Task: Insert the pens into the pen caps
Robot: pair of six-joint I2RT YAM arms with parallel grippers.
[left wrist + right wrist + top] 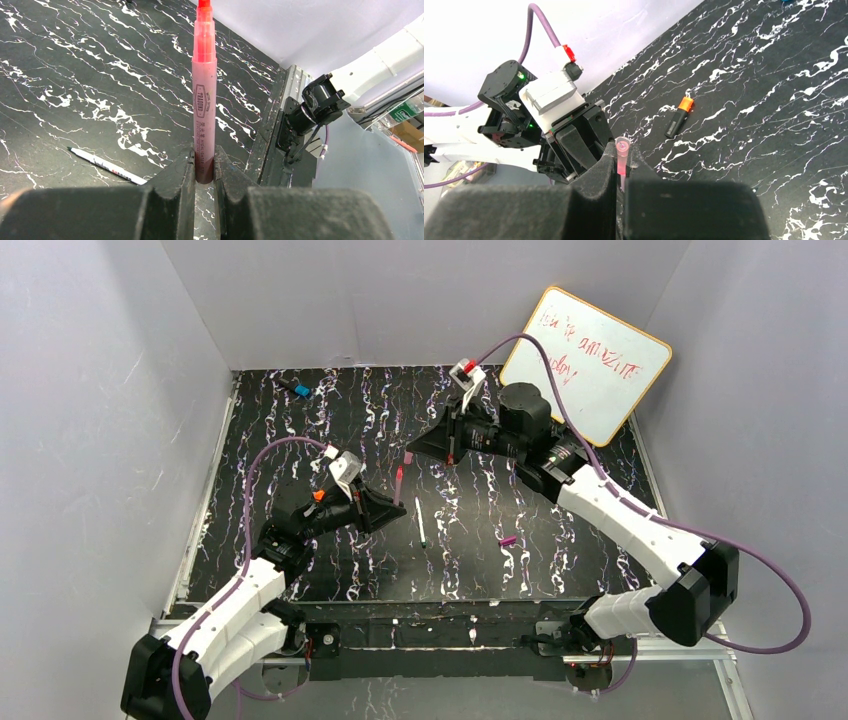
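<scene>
My left gripper (393,508) (204,159) is shut on the lower end of the thin pink pen (399,483) (204,95), which stands upright with its red tip up. My right gripper (416,448) (623,156) is shut on the pale pink pen cap (408,457) (622,148), its open mouth facing the left gripper, a short gap above the pen's tip. The thin white pen (421,522) (102,164) lies on the mat, with the magenta cap (507,540) to its right. A short black marker with an orange end (678,117) (318,496) lies by the left arm.
A black marker with a blue end (296,388) lies at the far left corner. A whiteboard (590,360) leans at the back right. Grey walls close in the black marbled mat (300,440) on three sides, and a metal rail (280,125) runs along its near edge.
</scene>
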